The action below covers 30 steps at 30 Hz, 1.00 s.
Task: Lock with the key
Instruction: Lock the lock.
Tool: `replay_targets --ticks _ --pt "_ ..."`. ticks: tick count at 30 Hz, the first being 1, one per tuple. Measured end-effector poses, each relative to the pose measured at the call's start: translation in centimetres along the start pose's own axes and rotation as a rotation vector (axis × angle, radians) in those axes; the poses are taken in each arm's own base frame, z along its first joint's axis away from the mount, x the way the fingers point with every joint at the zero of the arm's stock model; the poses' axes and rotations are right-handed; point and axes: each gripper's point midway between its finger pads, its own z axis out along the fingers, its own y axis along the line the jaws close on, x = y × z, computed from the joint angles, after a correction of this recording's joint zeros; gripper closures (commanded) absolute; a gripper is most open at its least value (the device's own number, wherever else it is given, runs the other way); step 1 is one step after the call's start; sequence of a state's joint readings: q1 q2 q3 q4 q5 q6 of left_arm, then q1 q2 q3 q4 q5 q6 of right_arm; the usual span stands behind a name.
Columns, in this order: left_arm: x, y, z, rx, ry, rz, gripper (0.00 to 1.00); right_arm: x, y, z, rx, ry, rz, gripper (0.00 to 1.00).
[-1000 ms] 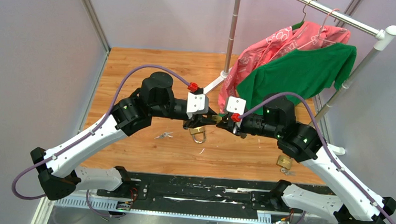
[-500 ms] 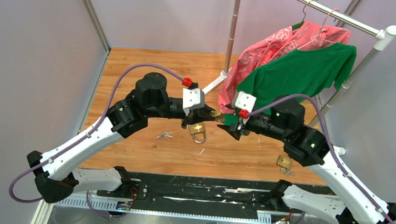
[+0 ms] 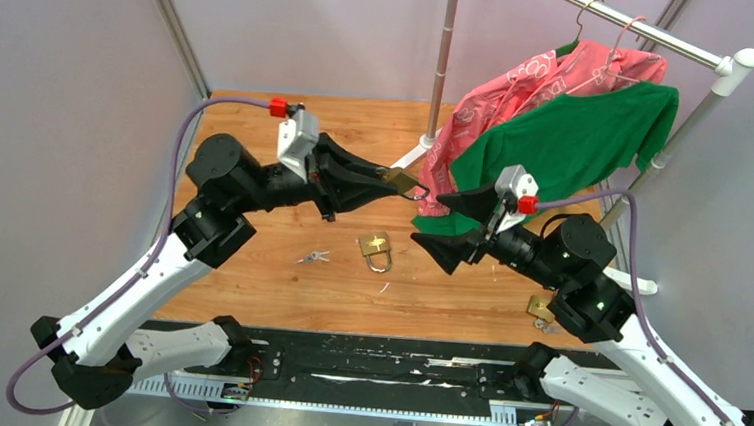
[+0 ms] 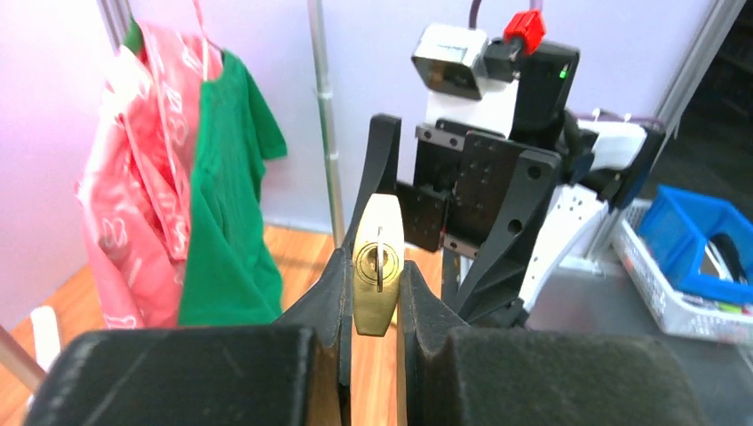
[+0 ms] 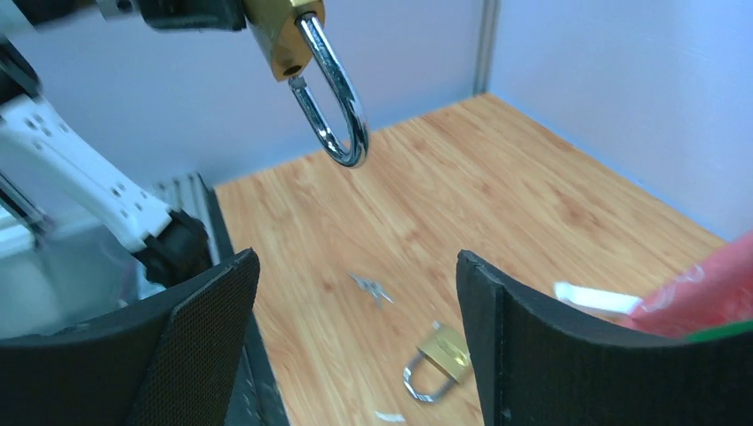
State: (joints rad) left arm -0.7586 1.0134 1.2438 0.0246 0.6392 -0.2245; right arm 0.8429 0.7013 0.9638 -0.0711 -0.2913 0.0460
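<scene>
The wooden bench (image 3: 247, 294) is carrying everything. A clothes rail (image 3: 685, 47) is standing at its far right corner, with a pink garment (image 3: 522, 93) and a green shirt (image 3: 569, 136) hanging from it. My left arm (image 3: 148, 272) is reaching over the left half toward the far edge, and my right arm (image 3: 645, 342) is rising from the near right corner. My left jaws are clamping the body of a brass padlock (image 3: 401, 181), holding it in the air above the bench's middle, toward the far edge, with its steel shackle (image 5: 344, 93) pointing at my right arm. The shackle's short leg seems to be standing clear of the body. A thin silver piece (image 4: 379, 264) is sitting in the keyhole; I cannot tell whether it is a key. My right jaws are standing wide apart, gripping nothing, near the held lock. A second padlock (image 3: 377, 250) is lying at the bench's middle, a third padlock (image 3: 542, 307) is lying close to the near right corner, and loose keys (image 3: 313, 258) are lying left of the middle one.
</scene>
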Motion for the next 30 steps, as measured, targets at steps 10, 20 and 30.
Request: replay_targets --ticks 10,20,30 --pt "-2.2 -1.6 -2.8 -0.025 -0.206 -0.035 1.00 -5.2 2.1 2.7 -0.140 -0.208 0.123 0.34" --pt "-1.0 -1.1 -4.3 -0.061 -0.276 -0.079 1.00 -5.2 3.4 4.9 -0.260 -0.215 0.094 0.99" --pt "-0.4 -1.5 -4.8 -0.011 -0.397 -0.062 1.00 -5.2 3.9 4.9 -0.296 -0.203 0.029 0.93"
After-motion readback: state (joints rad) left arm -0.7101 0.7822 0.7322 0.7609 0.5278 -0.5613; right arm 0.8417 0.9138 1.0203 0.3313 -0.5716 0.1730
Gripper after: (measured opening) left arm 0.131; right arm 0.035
